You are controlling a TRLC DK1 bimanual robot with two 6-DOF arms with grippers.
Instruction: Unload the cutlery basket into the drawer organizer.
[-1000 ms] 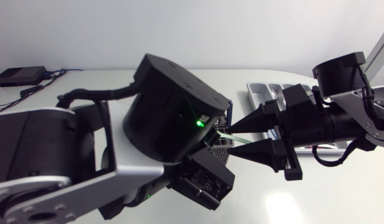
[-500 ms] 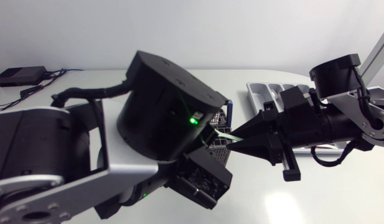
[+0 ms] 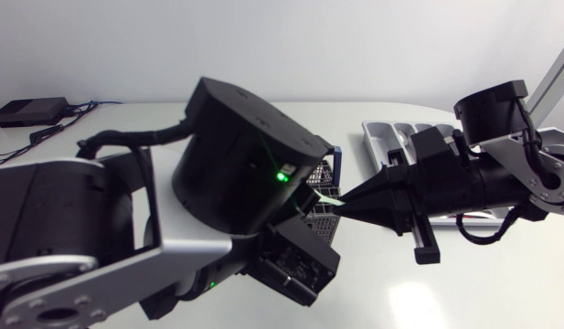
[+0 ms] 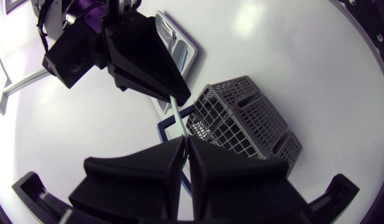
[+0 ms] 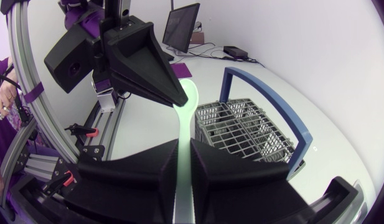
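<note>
The pale green plastic spoon [image 5: 186, 118] hangs above the grey mesh cutlery basket [image 4: 241, 121], pinched narrow between the left gripper [image 4: 185, 142] and the right gripper [image 5: 185, 144], it seems. The left should release first. The right then carries it level to the grey compartmented drawer organizer [image 3: 384, 135].

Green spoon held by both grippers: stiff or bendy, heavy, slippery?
Likely light: the green spoon looks thin and translucent, like plastic. Probably fairly stiff: it spans straight between the left gripper and right gripper without sagging. Its smooth, narrow handle might twist in the jaws.
</note>
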